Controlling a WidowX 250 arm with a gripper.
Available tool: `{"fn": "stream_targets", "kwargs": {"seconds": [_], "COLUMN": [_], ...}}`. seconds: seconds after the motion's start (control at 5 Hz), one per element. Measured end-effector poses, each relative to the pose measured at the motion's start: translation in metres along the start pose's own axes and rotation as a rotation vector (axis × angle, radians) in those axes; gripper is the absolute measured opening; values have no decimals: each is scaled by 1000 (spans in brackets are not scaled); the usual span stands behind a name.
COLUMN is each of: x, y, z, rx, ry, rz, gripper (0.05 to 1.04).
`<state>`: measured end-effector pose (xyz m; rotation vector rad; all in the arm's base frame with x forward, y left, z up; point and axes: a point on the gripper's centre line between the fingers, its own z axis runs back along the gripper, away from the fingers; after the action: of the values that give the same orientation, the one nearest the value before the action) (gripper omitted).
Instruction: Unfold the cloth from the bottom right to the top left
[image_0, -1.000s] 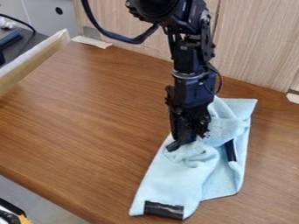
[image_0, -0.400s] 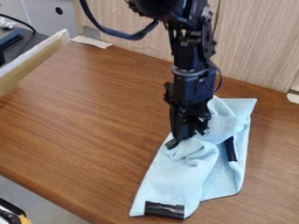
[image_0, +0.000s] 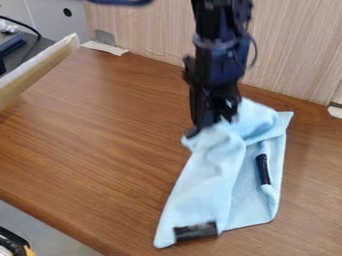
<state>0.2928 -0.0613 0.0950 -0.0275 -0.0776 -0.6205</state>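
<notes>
One light-blue fabric cloth (image_0: 200, 185) was spread, partly folded, over the right part of the brown wooden bench (image_0: 93, 135). Its bunched upper part was gripped by one black two-finger gripper (image_0: 210, 126), the jaws being clamped on the fabric. Two black strips were borne by the cloth (one (image_0: 196, 231) at the near end, one (image_0: 263, 169) farther right). Two whitish flat pieces, one (image_0: 104, 48) at upper left, one (image_0: 335, 111) at far right, were also seen.
</notes>
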Motion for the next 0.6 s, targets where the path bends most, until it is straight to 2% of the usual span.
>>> {"fn": "stream_targets", "kwargs": {"seconds": [0.2, 0.6], "x": [-14, -65], "y": [24, 59], "z": [22, 17], "rx": [36, 23], "ry": [-35, -25], "rz": [83, 255], "gripper": [55, 55]}}
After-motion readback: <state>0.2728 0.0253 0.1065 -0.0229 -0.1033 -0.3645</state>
